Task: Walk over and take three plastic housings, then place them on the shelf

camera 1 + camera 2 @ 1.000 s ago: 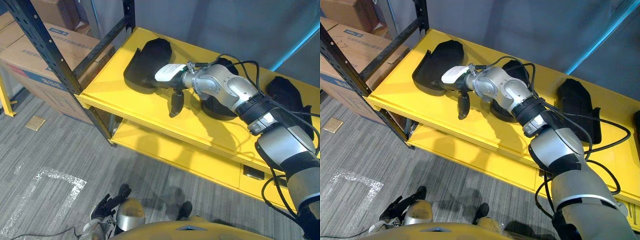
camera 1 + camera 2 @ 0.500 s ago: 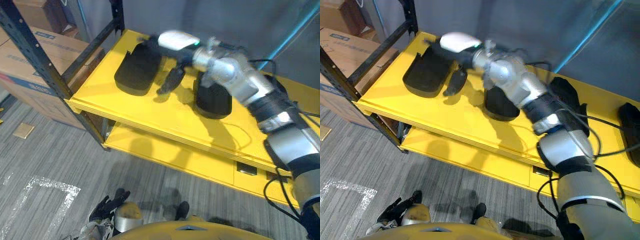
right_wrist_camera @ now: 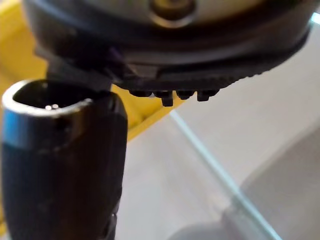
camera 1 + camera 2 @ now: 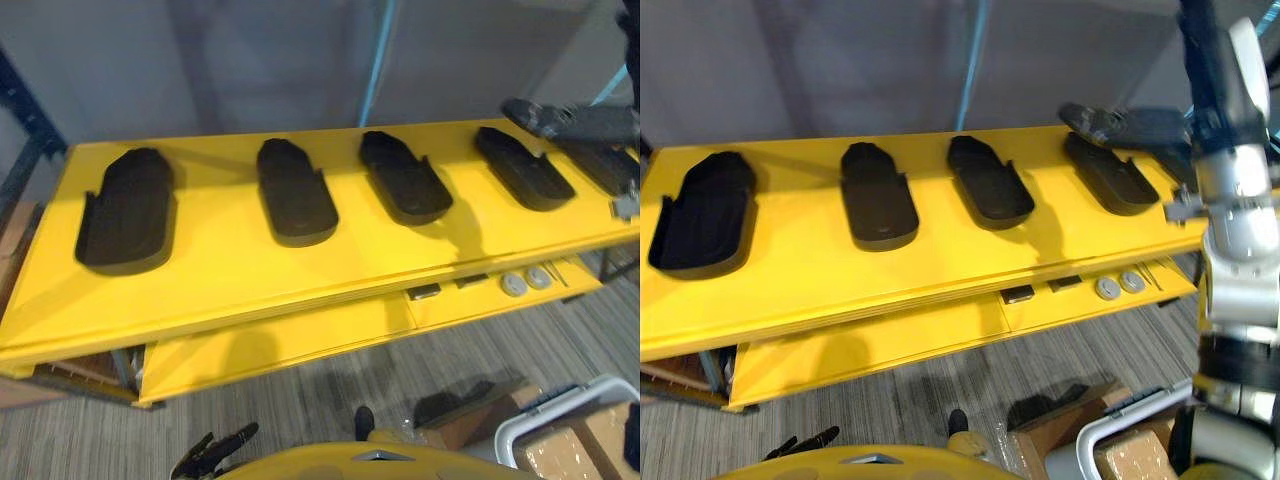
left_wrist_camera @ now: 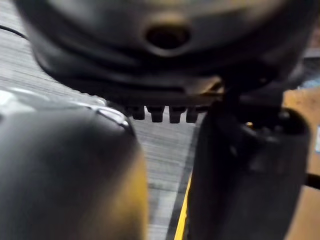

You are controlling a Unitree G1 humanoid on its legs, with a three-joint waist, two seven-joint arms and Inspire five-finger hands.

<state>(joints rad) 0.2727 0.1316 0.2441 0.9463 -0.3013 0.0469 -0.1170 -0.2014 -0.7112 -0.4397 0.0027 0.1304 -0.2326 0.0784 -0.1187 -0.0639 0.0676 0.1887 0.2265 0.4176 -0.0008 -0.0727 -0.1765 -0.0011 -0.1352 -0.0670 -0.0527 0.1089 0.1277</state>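
Observation:
Several black plastic housings lie in a row on the yellow shelf (image 4: pixel 230 270): one at the far left (image 4: pixel 125 210), then a second (image 4: pixel 295 190), a third (image 4: pixel 405 175) and a fourth (image 4: pixel 520 165). Another housing (image 4: pixel 605 165) at the right end is partly hidden. My right hand (image 4: pixel 1120 125) is raised open at the shelf's right end, fingers straight, holding nothing. My left hand (image 4: pixel 215 455) hangs low near the floor with relaxed fingers and is empty.
A lower yellow shelf (image 4: pixel 300 335) juts out below, with two round parts (image 4: pixel 525 282) on it. A cardboard box (image 4: pixel 1140 455) and a white frame (image 4: pixel 560 410) stand on the floor at the lower right. A grey wall backs the shelf.
The camera has swung to the right along the shelf. My right hand has left the far-left housing and is now raised, empty, at the shelf's right part.

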